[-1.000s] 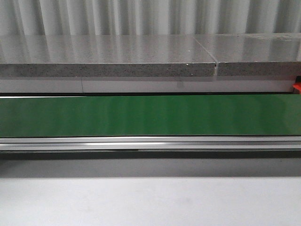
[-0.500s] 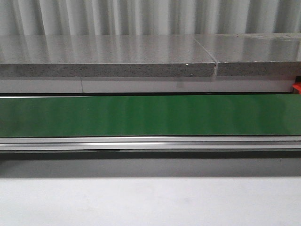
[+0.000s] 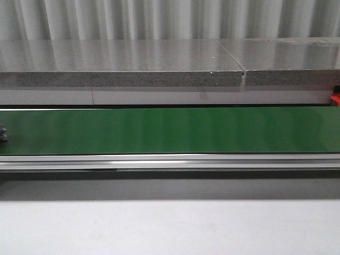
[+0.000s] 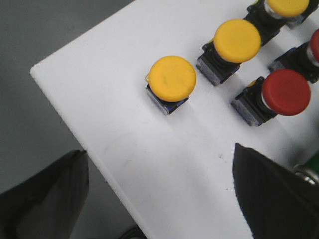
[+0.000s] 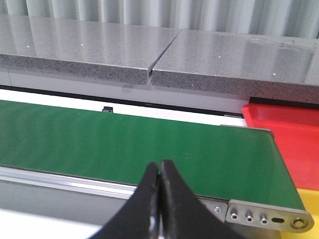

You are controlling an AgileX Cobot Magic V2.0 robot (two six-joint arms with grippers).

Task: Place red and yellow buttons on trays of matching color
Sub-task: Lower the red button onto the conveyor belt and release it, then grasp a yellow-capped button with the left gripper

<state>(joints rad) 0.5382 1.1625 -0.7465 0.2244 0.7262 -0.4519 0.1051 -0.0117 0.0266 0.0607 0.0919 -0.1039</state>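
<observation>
Green conveyor belt (image 3: 170,130) runs left to right in the front view, with a small dark object (image 3: 2,133) at its left end. Beneath the left gripper (image 4: 159,199), jaws wide and empty, yellow buttons (image 4: 173,78) and red buttons (image 4: 286,92) stand on a white board (image 4: 99,74), probably awaiting pickup. The right gripper (image 5: 160,172), pinched closed on nothing, waits near the belt end beside the red tray (image 5: 284,129) and a yellow tray (image 5: 311,199).

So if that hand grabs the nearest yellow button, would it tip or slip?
The nearest yellow button looks top-heavy: a wide domed cap over a narrower square base, so a sideways push would probably tip it. The cap looks smooth and glossy, so probably slippery; the squarer base likely grips better. It seems rigid plastic.
</observation>
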